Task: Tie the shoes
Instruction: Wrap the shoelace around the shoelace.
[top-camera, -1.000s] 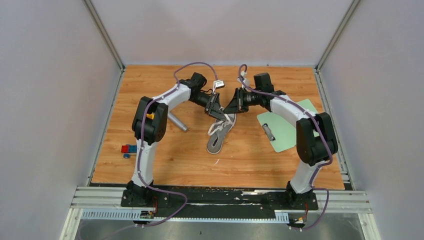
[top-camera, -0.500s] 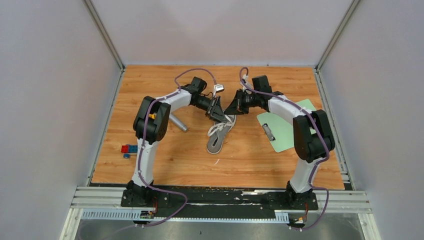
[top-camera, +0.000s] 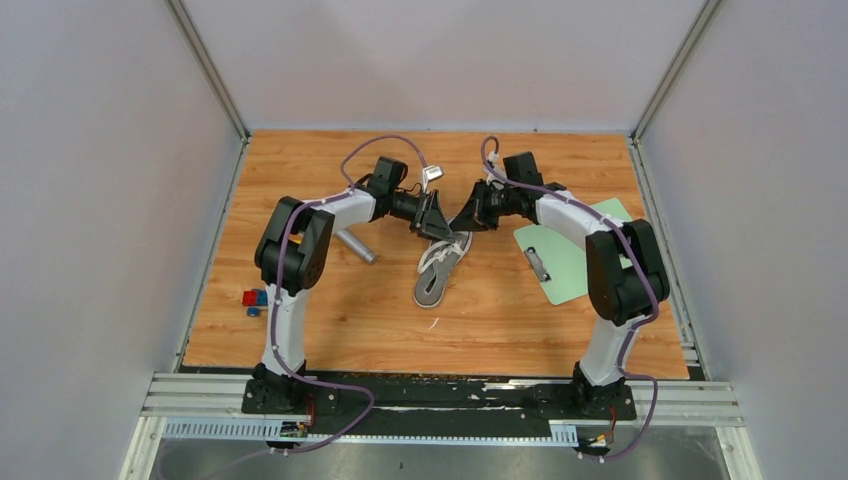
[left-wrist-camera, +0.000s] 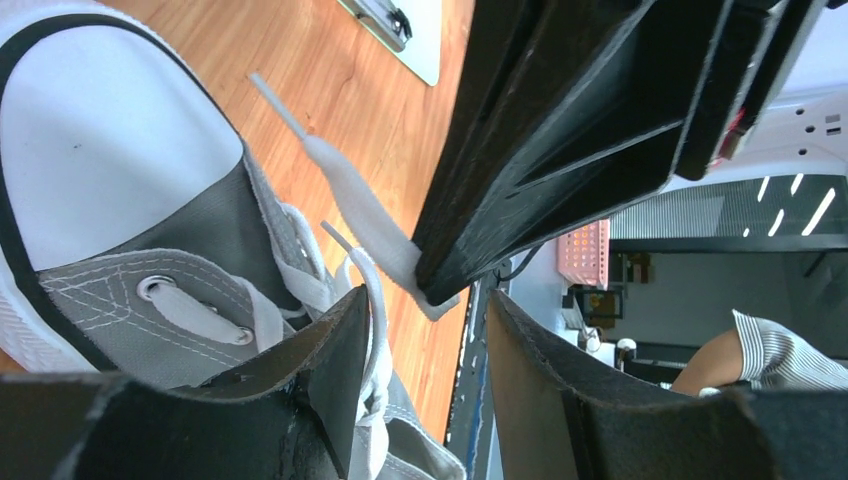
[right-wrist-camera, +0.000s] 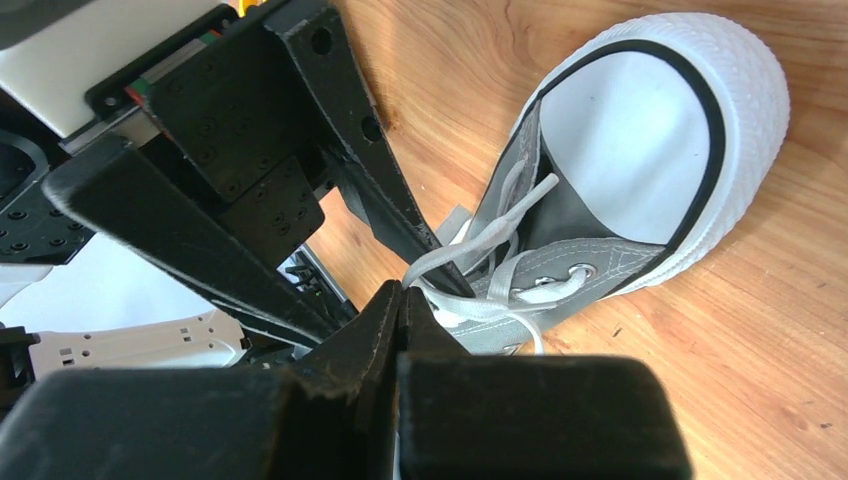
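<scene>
The shoes are one grey canvas sneaker (top-camera: 436, 272) with a white toe cap (left-wrist-camera: 105, 130), lying mid-table with its toe toward the back right. Both grippers meet over the toe end. My right gripper (right-wrist-camera: 402, 291) is shut on a white lace (left-wrist-camera: 365, 215), which it holds stretched up from the eyelets; its black tip (left-wrist-camera: 440, 275) shows in the left wrist view. My left gripper (left-wrist-camera: 425, 315) stands open just beside that tip. Another lace strand (left-wrist-camera: 378, 300) runs along the inner face of its left finger (left-wrist-camera: 320, 370). Crossed laces (right-wrist-camera: 520, 290) lie over the tongue.
A green clipboard (top-camera: 570, 262) lies right of the sneaker under the right arm. A metal cylinder (top-camera: 355, 245) rests left of the sneaker beside the left arm. Small red and blue blocks (top-camera: 257, 298) sit near the table's left edge.
The left arm has folded lower, its elbow swinging out to the left, and its gripper has settled slightly down at the shoe's toe. The right gripper has sunk a little.
</scene>
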